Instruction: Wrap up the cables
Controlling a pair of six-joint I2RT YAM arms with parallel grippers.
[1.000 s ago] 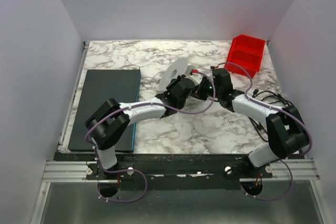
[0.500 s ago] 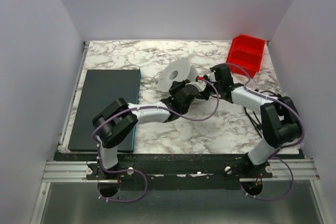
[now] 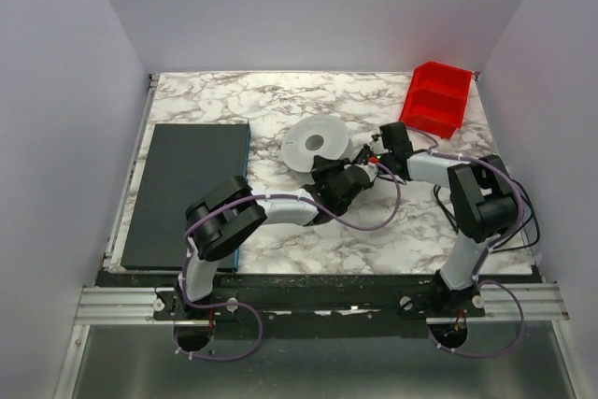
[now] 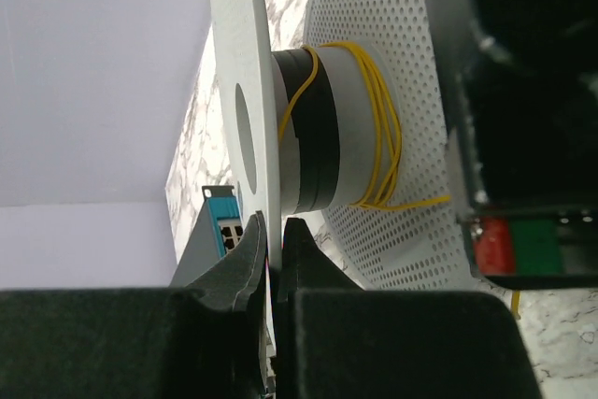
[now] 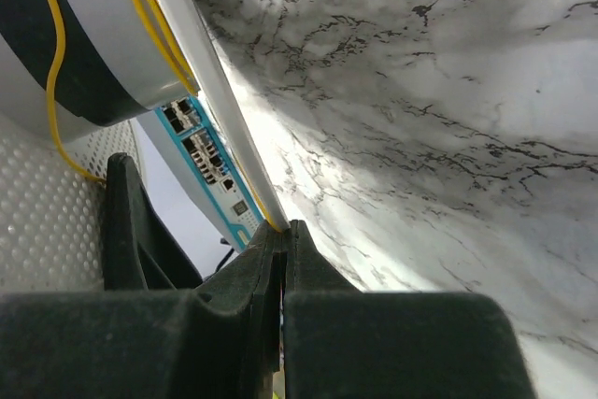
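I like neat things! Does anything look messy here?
Yes: on the spool, most yellow wire turns bunch by the perforated flange, but one strand slants alone across the black band, so the winding looks loose and uneven.

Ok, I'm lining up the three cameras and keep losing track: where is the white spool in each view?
Top external: the spool sits near the picture's centre.
Left wrist: it fills the upper middle, edge-on, with yellow wire round its core.
Right wrist: upper left corner, one flange slanting down toward the middle.
Shared landmark: the teal-edged box, also seen at and.
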